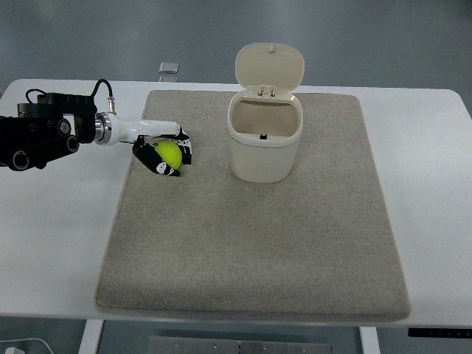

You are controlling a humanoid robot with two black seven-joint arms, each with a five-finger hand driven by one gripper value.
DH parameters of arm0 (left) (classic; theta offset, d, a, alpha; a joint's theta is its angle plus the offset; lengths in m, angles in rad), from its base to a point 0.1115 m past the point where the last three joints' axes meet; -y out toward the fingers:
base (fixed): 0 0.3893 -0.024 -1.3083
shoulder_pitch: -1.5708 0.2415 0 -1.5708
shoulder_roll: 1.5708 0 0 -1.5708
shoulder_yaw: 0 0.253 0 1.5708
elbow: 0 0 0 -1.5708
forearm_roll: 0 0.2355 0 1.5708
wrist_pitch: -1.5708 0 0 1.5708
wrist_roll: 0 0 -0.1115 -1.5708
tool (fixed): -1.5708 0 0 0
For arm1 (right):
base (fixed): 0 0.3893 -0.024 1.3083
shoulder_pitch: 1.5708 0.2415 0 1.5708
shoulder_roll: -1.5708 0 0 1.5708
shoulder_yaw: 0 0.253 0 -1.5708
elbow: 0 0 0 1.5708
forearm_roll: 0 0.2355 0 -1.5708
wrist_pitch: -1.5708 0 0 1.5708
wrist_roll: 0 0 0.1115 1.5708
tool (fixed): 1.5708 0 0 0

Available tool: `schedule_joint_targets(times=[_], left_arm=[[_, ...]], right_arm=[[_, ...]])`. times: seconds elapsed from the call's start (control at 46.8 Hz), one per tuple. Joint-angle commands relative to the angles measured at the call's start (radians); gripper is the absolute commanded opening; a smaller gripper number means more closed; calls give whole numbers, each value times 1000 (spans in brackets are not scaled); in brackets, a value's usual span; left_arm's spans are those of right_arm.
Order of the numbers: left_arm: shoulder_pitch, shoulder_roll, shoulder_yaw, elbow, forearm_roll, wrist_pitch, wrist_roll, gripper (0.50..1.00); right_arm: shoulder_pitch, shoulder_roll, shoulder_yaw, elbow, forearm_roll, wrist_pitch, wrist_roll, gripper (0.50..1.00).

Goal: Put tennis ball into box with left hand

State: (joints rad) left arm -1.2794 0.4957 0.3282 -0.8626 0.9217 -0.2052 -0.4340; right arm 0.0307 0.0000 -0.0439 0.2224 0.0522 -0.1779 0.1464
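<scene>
Nearest the camera: a white flat-topped desk (51, 243) carrying a beige-grey rectangular felt mat (258, 243), bare across its near half. Further in, at the mat's left edge, the left hand (164, 153), black-and-white fingers on a white wrist with a black arm entering from the left, has its fingers (156, 166) curled around the yellow-green fuzzy tennis ball (169, 153); the ball sits low, at or just above the mat, contact with the mat not resolvable. To the right, near but apart, a cream plastic box (264, 140) with rounded corners stands upright, its hinged lid (269, 66) tipped open behind. Right hand not visible. Risk assessment: the grip appears to wrap only part of the ball, so it may roll out during lift; the box rim stands well above the ball, so too low a carry could knock the wall and tip or shove the light box; the raised lid could be struck on an overshoot. Beyond the mat, a small grey square object (169, 68) near the desk's far edge, then a plain blue-grey floor (369, 37).
</scene>
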Motion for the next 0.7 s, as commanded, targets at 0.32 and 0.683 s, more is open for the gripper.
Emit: schedule_joint_targets(times=[0.32,0.683], left_arm=[[-9,1,-11,7,-9,3,-2,875],[-52,30,-15,25,-3,9,-2,906]], right_arm=[[0,0,-1,0,0,0,1,938],[0,0,-1,0,0,0,1,938]])
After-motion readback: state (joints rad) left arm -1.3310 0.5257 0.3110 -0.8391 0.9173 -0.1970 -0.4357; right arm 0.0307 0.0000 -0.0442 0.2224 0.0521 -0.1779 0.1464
